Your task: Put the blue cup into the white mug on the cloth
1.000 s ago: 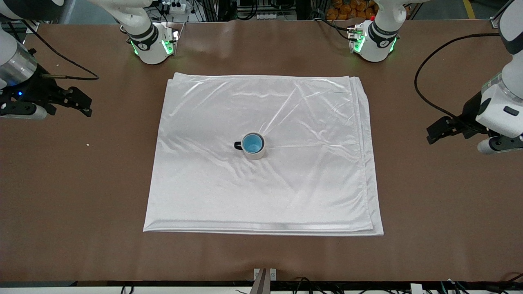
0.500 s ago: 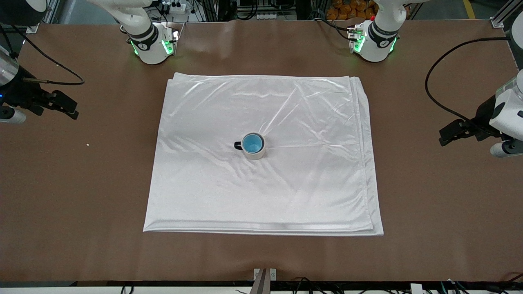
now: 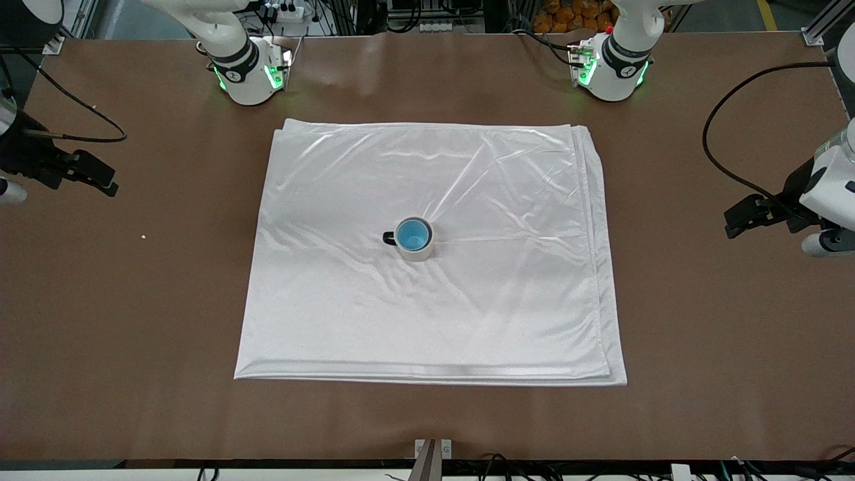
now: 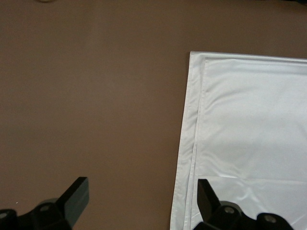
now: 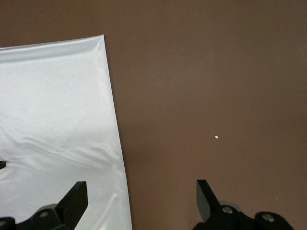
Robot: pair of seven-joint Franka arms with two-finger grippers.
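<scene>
1. One blue cup (image 3: 412, 234) sits inside one white mug (image 3: 419, 250), mid-cloth (image 3: 334, 300)
2. One brown table (image 3: 133, 321) bears one white crumb (image 3: 143, 236)
3. Two grippers, fingers apart, empty: left gripper (image 3: 743, 221) and right gripper (image 3: 100, 180), each over bare table at its own end

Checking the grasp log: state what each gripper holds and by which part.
Nothing is held. The left gripper and right gripper are open over bare table; the blue cup sits in the white mug.
</scene>
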